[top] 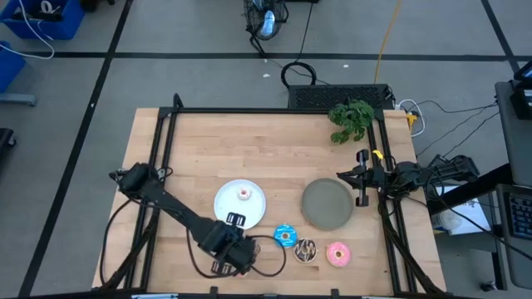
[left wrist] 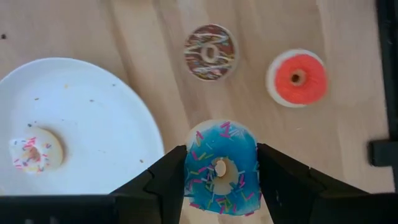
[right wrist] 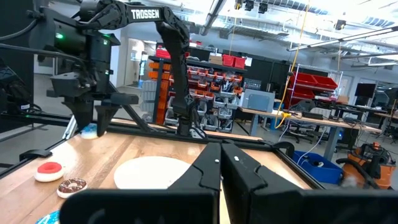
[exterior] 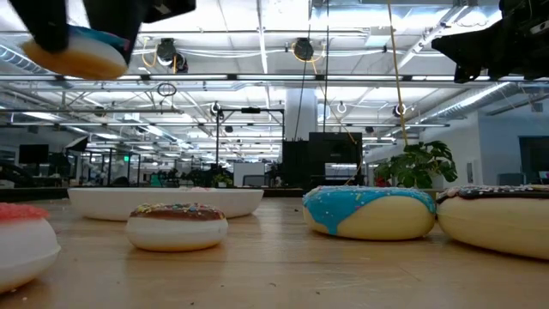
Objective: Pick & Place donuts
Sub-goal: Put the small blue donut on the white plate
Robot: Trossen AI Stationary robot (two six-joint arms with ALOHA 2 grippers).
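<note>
My left gripper (left wrist: pixel 221 180) is shut on a small blue sprinkled donut (left wrist: pixel 219 146) near the table's near edge, beside the white plate (left wrist: pixel 81 118). A small white-pink donut (left wrist: pixel 36 150) lies on that plate. On the wood below lie the small brown donut (left wrist: pixel 210 51) and the small red donut (left wrist: pixel 297 78). In the high view my left gripper (top: pixel 230 247) hides these. The large blue (top: pixel 285 235), chocolate (top: pixel 305 250) and pink (top: pixel 338 254) donuts lie in a row to its right. My right gripper (top: pixel 362 178) waits shut at the right edge. My left gripper pinches the small blue donut between its two fingers (left wrist: pixel 168 183), which sit on opposite sides of the ring's outer rim (left wrist: pixel 193 171). The fingers come from above, pointing down. The donut (exterior: pixel 77 51) is lifted clear of the table and lies roughly flat, icing up.
A grey plate (top: pixel 327 203) sits right of the white plate (top: pixel 241 202). A green plant (top: pixel 352 119) stands at the far right corner. A black frame (top: pixel 166 124) runs along the table's edges. Bare wood lies across the far half.
</note>
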